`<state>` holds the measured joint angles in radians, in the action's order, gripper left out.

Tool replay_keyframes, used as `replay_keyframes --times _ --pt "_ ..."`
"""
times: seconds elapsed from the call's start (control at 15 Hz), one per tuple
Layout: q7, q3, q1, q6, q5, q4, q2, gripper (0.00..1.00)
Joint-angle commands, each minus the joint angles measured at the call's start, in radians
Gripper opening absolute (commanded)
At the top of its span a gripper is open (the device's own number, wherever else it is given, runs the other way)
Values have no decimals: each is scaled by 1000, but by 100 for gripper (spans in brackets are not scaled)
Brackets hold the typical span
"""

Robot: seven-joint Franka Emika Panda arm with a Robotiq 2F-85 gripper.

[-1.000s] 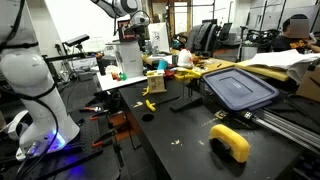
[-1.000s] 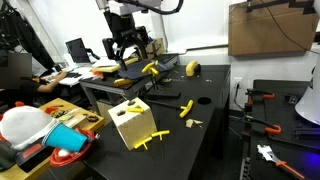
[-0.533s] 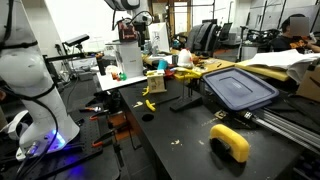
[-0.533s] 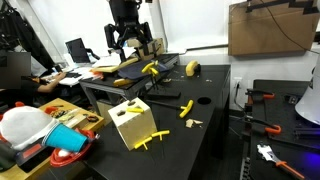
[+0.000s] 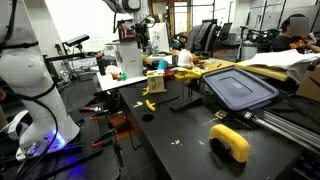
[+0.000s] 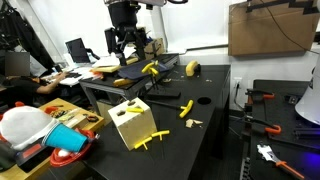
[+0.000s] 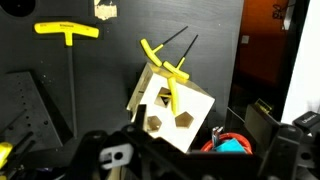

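My gripper (image 6: 128, 47) hangs high above the black table, open and empty; it also shows in an exterior view (image 5: 143, 32). In the wrist view its dark fingers (image 7: 190, 162) frame the bottom edge. Far below it stands a light wooden box (image 7: 172, 108) with shaped holes, and thin yellow T-handle tools (image 7: 165, 66) rest on it. The box shows in both exterior views (image 6: 131, 122) (image 5: 155, 82). Another yellow T-handle tool (image 7: 67, 30) lies flat on the table beside it (image 6: 185, 108).
A grey-blue lid (image 5: 238, 88) and a yellow roll (image 5: 230, 142) lie on the black table (image 6: 215, 120). A red bowl with a blue thing (image 6: 68, 137) sits near the box. A cardboard box (image 6: 262, 30) and cluttered desks stand behind.
The arm's wrist has turned and shifted slightly over the far end of the table. The gripper stays open and empty. Nothing on the table has moved.
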<state>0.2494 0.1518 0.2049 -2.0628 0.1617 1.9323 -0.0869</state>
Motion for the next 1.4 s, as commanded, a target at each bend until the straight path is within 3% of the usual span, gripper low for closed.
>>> replay_keyframes --times 0.0,0.27,0.33,0.73,1.33 --pt "-91 14 -4 -41 -9 -34 -29 100" --pt "-196 23 -10 -61 0 -54 -54 100" --pt "-133 19 -5 -48 -15 -35 -43 100" --pt "-120 15 -8 -47 -10 -38 -57 100" --pt "-20 11 4 -73 -1 -64 -185 100"
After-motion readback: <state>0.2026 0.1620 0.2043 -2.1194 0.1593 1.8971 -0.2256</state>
